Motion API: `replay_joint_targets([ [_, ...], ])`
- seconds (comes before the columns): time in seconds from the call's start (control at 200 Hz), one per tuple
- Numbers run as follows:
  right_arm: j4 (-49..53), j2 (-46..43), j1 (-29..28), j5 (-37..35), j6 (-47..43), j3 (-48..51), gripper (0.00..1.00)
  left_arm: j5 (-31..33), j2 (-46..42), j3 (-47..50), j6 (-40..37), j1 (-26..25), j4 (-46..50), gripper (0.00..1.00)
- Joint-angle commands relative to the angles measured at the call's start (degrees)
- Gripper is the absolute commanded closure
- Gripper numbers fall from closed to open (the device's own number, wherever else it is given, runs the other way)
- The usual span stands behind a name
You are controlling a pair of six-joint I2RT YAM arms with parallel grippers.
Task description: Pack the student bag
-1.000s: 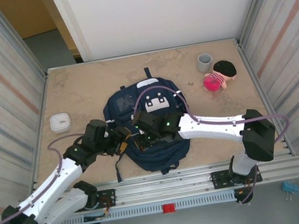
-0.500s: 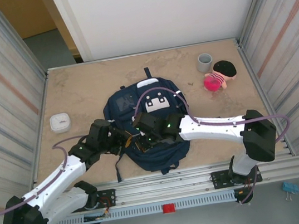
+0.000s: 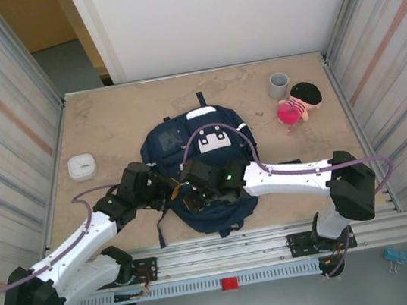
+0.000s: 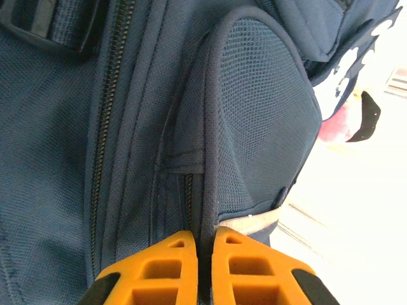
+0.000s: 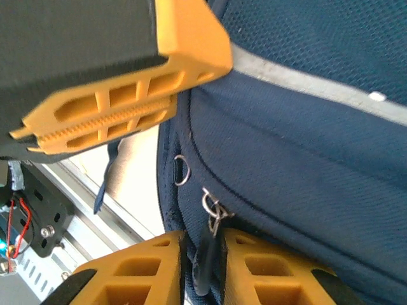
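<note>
Lying flat on the marbled desk (image 3: 108,128), large navy-blue fabric student bag (image 3: 161,147) is looking soft and light, best held by seams: left gripper (image 4: 202,240) clamping pocket piping (image 4: 205,159), right gripper (image 5: 202,244) straddling zipper pull (image 5: 212,206), hold unclear.

We look close along the navy student bag (image 4: 57,165), whose fabric takes up most of the frame. At the bottom edge our two orange fingers (image 4: 162,264) are pressed together on a bound seam of the bag, which runs up from between them. That seam curves into the dark piping around a mesh side pocket (image 4: 261,114). A zipper (image 4: 105,140) runs down the panel to the left of it, and a dark strap piece (image 4: 44,25) crosses the top left corner. A pale strip (image 4: 254,222) lies under the pocket's lower edge. To the right are a white patch (image 4: 337,79), a blurred pink and black thing (image 4: 340,127), and the bright bench (image 4: 356,216).
</note>
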State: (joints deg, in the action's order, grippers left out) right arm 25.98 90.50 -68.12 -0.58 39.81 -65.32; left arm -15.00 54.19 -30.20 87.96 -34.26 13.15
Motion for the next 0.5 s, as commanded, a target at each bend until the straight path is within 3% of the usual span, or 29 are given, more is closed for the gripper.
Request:
replay_joint_targets([
  [0.0,0.84,1.08,-0.54,-2.89,1.40,1.02,0.77,1.56,-0.54,0.14,1.06,-0.02,-3.58,0.99],
  [0.17,1.65,2.23,-0.44,-5.50,3.17,0.64,0.78,1.30,-0.19,-0.13,0.87,-0.04,-4.18,1.00],
  [0.361,5.54,1.04,-0.23,-8.68,4.08,-0.14,0.98,2.23,-0.38,-0.21,-0.32,-0.02,-1.93,1.00],
  [0.496,9.33,-3.38,1.35,-9.65,3.41,1.90,1.00,3.67,-1.48,-0.06,-2.62,1.16,2.24,1.00],
])
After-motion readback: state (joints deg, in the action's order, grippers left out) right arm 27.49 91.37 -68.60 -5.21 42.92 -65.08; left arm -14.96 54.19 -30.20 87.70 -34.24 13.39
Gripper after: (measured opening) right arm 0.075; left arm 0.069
